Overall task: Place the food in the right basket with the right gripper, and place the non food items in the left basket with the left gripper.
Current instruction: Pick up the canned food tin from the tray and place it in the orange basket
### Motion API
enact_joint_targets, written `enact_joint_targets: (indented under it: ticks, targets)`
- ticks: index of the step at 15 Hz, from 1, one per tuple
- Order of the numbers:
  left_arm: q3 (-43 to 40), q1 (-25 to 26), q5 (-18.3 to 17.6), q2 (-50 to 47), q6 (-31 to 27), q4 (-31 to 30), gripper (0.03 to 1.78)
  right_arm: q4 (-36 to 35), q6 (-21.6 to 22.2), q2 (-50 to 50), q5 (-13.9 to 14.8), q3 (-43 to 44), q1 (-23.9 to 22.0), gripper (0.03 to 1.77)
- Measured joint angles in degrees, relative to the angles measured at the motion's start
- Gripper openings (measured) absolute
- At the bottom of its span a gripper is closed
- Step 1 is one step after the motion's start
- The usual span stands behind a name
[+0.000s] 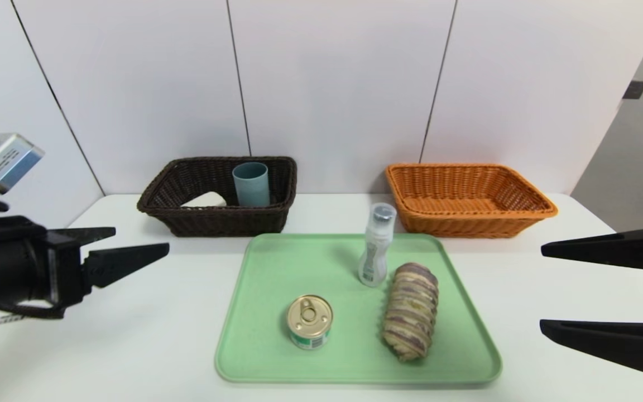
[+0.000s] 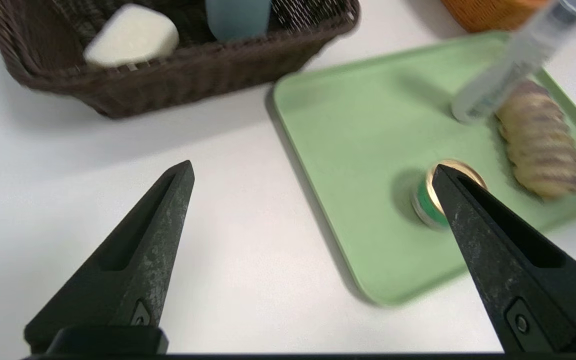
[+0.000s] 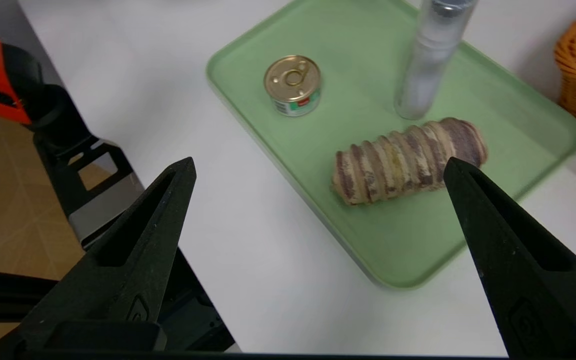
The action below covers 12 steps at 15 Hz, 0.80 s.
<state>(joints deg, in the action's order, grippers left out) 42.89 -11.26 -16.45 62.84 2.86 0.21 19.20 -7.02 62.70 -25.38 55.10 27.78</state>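
Closest to you, both grippers hang over the white table (image 1: 132, 346) with nothing in them. Your left gripper (image 1: 142, 240) sits at the left edge, clear of the tray (image 1: 265, 268), jaws spread wide; your right gripper (image 1: 542, 287) sits at the right edge, jaws just as wide apart.

On the green tray you have 3 things: the can (image 1: 310, 321) near the front left, the roll (image 1: 411, 318) lying lengthwise at the right, and the white bottle (image 1: 376, 245) standing upright just behind the roll, perhaps touching its far end, though you can't tell from here.

At the back left, the dark basket (image 1: 215, 223) holds 2 items: the soap (image 1: 204, 200) and the blue-grey cup (image 1: 251, 184), upright beside it. At the back right stands the orange basket (image 1: 469, 226).
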Motion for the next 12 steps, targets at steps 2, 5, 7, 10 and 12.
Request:
enact_joint_targets:
  ticks: [2, 5, 7, 10, 12]
  targets:
    - [-1.5, 0.0, -5.5, -5.4, 0.1, 6.1, 1.69, -2.6, 0.0, 1.1, -0.4, -0.3, 3.4, 1.71]
    - [-3.4, -0.1, -9.5, -11.0, 0.0, 13.2, 1.69, -7.5, -0.7, 3.6, -0.6, -1.2, 7.8, 1.71]
    - [-4.7, -0.1, -9.6, -13.1, 0.0, 14.9, 1.69, -11.4, -2.6, 6.0, -0.7, -2.6, 9.9, 1.71]
    - [-5.1, 0.1, -9.4, -14.2, -0.1, 14.8, 1.69, -20.3, -4.9, 10.8, -1.0, -5.4, 12.8, 1.71]
    - [-4.8, 0.9, -9.5, -14.1, -0.2, 14.4, 1.69, -27.1, -5.9, 14.3, -1.1, -7.5, 14.5, 1.71]
